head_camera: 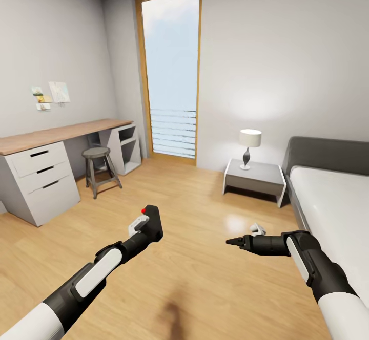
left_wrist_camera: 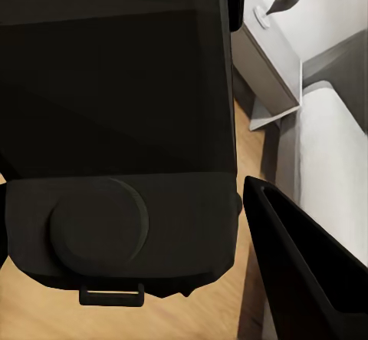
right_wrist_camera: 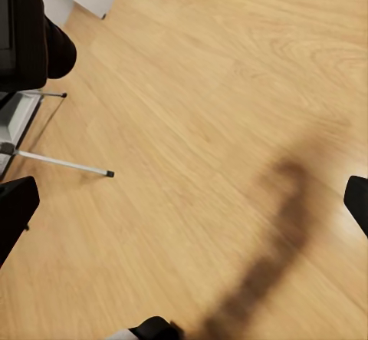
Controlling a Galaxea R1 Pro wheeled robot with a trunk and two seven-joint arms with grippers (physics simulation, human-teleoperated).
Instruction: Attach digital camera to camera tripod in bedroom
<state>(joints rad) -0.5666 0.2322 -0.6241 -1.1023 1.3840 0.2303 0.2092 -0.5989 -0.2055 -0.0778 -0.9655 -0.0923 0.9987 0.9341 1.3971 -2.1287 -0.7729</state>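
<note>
The digital camera [head_camera: 154,221], black and boxy with a red button on top, sits in my left gripper [head_camera: 145,229], which is shut on it above the wood floor. In the left wrist view the camera's dark body [left_wrist_camera: 115,125] is very close, with one black finger [left_wrist_camera: 307,278] beside it. My right gripper [head_camera: 233,241] points left at the same height, some way to the camera's right, open and holding nothing. Its two fingertips [right_wrist_camera: 15,213] stand wide apart over bare floor. Two thin silver legs with black feet [right_wrist_camera: 57,160], seemingly the camera tripod's, cross the edge of the right wrist view.
A wood-topped white desk [head_camera: 56,134] runs along the left wall, with a grey round stool [head_camera: 97,168] in front. A white nightstand [head_camera: 254,177] with a lamp [head_camera: 249,145] and a grey-framed bed [head_camera: 333,196] stand at the right. A tall window [head_camera: 171,73] is ahead.
</note>
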